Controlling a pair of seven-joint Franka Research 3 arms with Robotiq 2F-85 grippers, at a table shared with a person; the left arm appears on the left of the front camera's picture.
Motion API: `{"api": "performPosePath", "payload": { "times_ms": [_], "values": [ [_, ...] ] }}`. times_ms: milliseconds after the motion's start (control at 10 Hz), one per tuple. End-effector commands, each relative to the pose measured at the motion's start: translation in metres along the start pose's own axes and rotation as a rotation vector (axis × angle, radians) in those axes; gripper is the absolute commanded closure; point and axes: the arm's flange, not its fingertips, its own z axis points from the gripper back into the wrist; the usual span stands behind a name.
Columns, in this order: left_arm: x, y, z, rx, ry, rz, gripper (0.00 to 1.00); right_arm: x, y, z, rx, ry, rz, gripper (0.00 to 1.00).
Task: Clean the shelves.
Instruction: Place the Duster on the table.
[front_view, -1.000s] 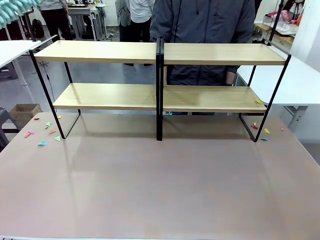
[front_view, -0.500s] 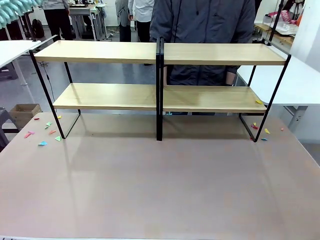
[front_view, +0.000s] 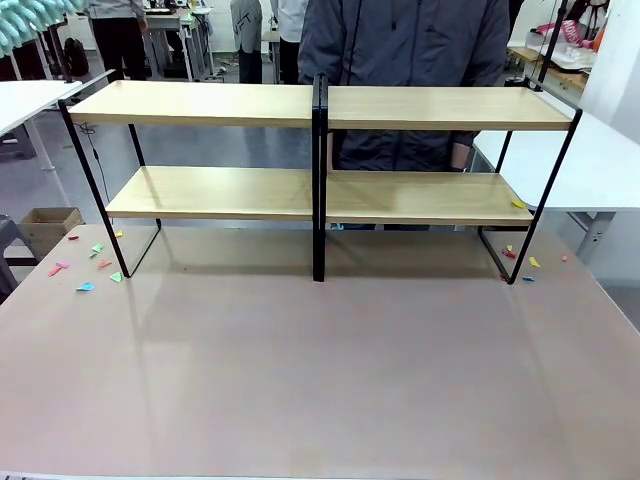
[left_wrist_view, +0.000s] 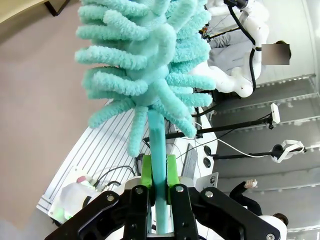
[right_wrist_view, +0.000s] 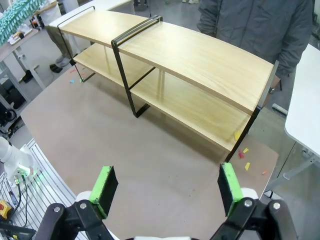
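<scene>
shelves (front_view: 300, 195): one yellow scrap, perhaps paper (front_view: 518, 204) | left hand (left_wrist_view: 159, 176): grasping duster (left_wrist_view: 145, 60) | right hand (right_wrist_view: 165, 187): released

A broad brownish table (front_view: 320, 370) spreads across the foreground under even indoor light, with faint reflections on its matte top. White tables flank it, one at far left (front_view: 25, 98) and one at right (front_view: 600, 165). Grey floor (front_view: 40, 175) shows beyond, a cardboard box (front_view: 45, 225) sitting low at left. Farther back, cluttered desks (front_view: 165, 25) line the busy room.
</scene>
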Motion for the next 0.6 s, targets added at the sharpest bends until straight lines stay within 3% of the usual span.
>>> {"api": "performPosePath", "payload": {
  "times_ms": [0, 200, 300, 400, 500],
  "values": [
    [-0.003, 0.0, 0.002, -0.001, 0.003, -0.015, 0.88, 0.001, 0.0, 0.0, 0.01, -0.005, 0.002, 0.0],
    [0.0, 0.0, 0.0, 0.0, 0.0, 0.0, 0.88, 0.0, 0.0, 0.0, 0.0, 0.0, 0.0, 0.0],
    [0.0, 0.018, -0.013, -0.136, 0.18, -0.02, 0.88, -0.02, 0.002, -0.016, 0.149, 0.089, -0.151, 0.0],
    [-0.007, 0.038, -0.039, -0.197, 0.415, -0.054, 0.88, -0.043, 0.003, -0.028, 0.232, 0.193, -0.294, 0.0],
    [-0.013, 0.065, -0.069, -0.155, 0.619, -0.032, 0.88, -0.068, 0.007, -0.051, 0.177, 0.347, -0.496, 0.0]
  ]
}}
